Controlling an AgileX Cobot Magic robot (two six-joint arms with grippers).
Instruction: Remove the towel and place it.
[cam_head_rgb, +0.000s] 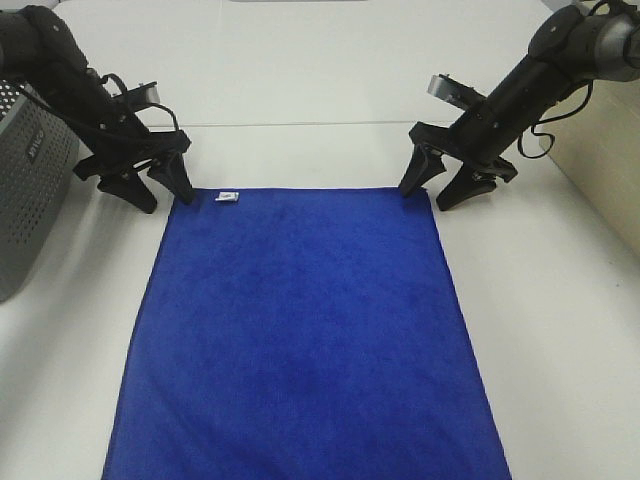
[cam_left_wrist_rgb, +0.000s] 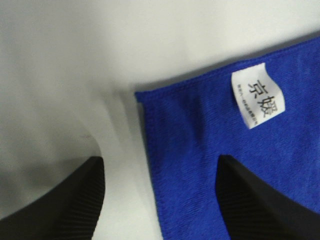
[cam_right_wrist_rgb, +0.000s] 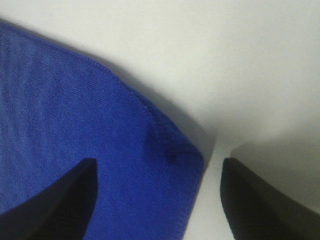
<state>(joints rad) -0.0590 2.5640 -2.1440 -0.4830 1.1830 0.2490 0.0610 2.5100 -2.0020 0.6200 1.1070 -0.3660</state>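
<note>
Blue towel (cam_head_rgb: 310, 340), Chinese-lettered white tag (cam_left_wrist_rgb: 257, 95)

Two matte-black arms, left arm (cam_head_rgb: 55, 65) and right arm (cam_head_rgb: 540, 65), chunky rounded links. Grey shell (cam_head_rgb: 612, 40) on the right arm's upper joint. Thin black left cable (cam_head_rgb: 112, 80) looped at the wrist, right cable (cam_head_rgb: 565, 113) curling off the forearm. Silver-grey left block (cam_head_rgb: 150, 93) on top of the wrist, matching right block (cam_head_rgb: 446, 88). Left gripper (cam_head_rgb: 167, 198) and right gripper (cam_head_rgb: 425, 197) black, two long tapered wedge fingers (cam_left_wrist_rgb: 260, 205) each. Fine ribbing on finger faces up close.
</note>
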